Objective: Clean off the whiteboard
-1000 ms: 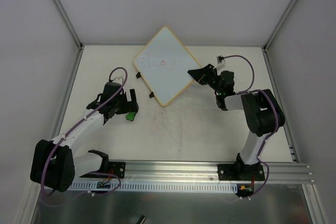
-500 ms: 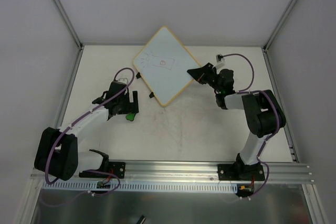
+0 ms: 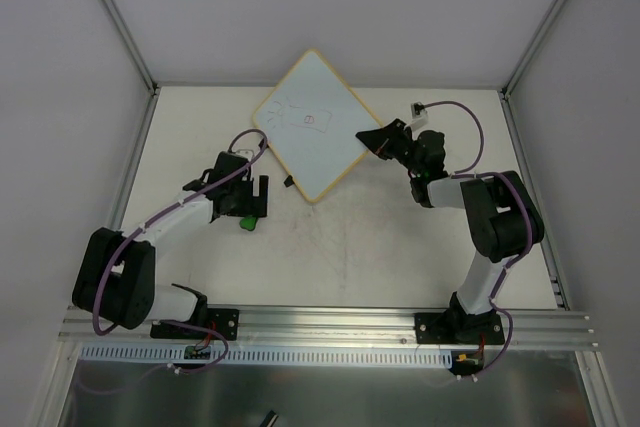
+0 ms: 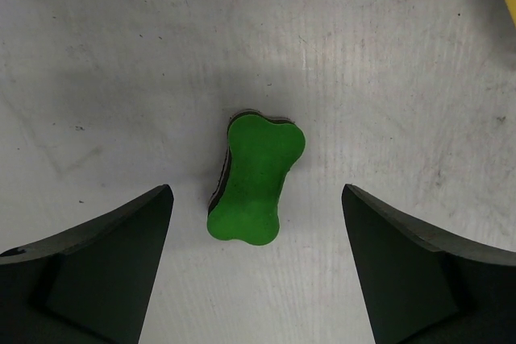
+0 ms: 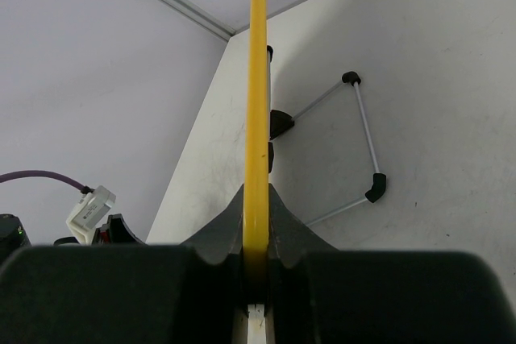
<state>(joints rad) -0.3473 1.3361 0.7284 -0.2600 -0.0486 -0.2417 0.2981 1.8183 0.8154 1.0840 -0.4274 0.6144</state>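
Whiteboard (image 3: 310, 132): at the far middle of the worktop (image 3: 400, 237), turned corner-on; faint pen marks remain on its face.
Right gripper (image 3: 378, 140): clamped tight on the whiteboard's yellow rim at its right corner.
Left gripper (image 4: 255, 192): jaws wide apart, straddling the green eraser (image 4: 256, 179) without touching it; it holds nothing.
Step in hand: we judge this to be the eraser pick-up.
Next move: we expect a close across the eraser's narrow waist, then a carry to the marks.

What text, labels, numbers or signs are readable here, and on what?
No text here is legible.
On the whiteboard: faint line scribbles and a small red mark, too small to read as letters or digits.
On the white tag at the end of the purple cable: tiny print, too blurred to read.
On the eraser: no print.
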